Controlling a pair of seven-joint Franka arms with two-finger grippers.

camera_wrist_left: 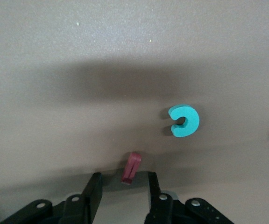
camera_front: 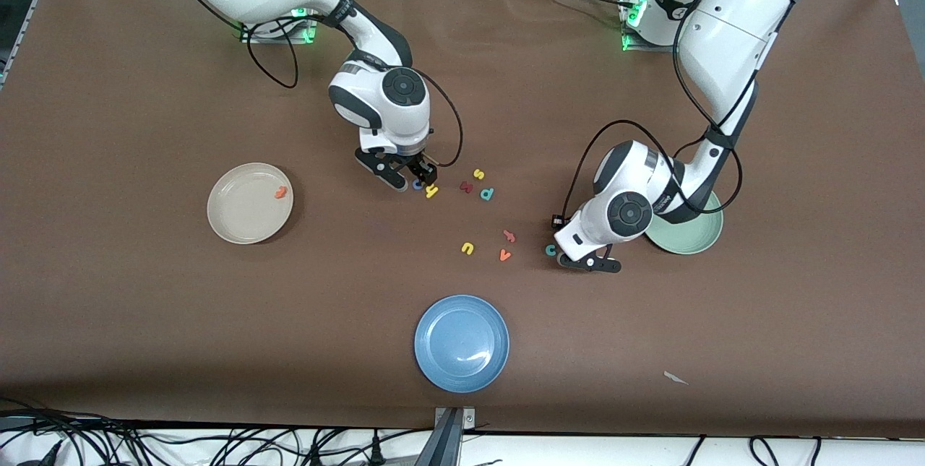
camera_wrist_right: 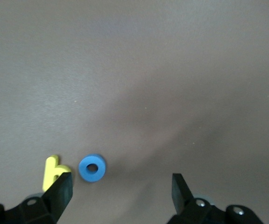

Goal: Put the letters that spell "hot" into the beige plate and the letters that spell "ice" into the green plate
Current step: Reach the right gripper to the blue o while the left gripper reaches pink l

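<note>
The left jaws stood low over the table, parted and straddling the dark maroon i (camera_wrist_left: pixel 131 168), with a gap showing between the letter and each finger, so nothing was gripped. The teal c (camera_wrist_left: pixel 185 121) lay on the table just beside them, toward the right arm's end. The green plate (camera_front: pixel 704 235) sat close by, toward the left arm's end and partly covered by that arm; what lay in it could not be told.

The right jaws hung wide apart, released, low over the blue o (camera_wrist_right: pixel 92 169). The o lay between the fingers, close to one of them, and the yellow h (camera_wrist_right: pixel 54 172) lay just beside it, partly hidden by that finger. The beige plate (camera_front: pixel 217 213) sat well apart, toward the right arm's end, with the orange t (camera_front: pixel 281 192) lying inside it near the rim.

Between the two arms lay a yellow s (camera_front: pixel 478 174), a dark red k (camera_front: pixel 466 187), a teal p (camera_front: pixel 488 194), a yellow u (camera_front: pixel 467 248), an orange v (camera_front: pixel 505 255) and a pinkish letter (camera_front: pixel 509 236) whose shape was unclear. A blue plate (camera_front: pixel 461 372) sat nearer the front camera than all of them.
</note>
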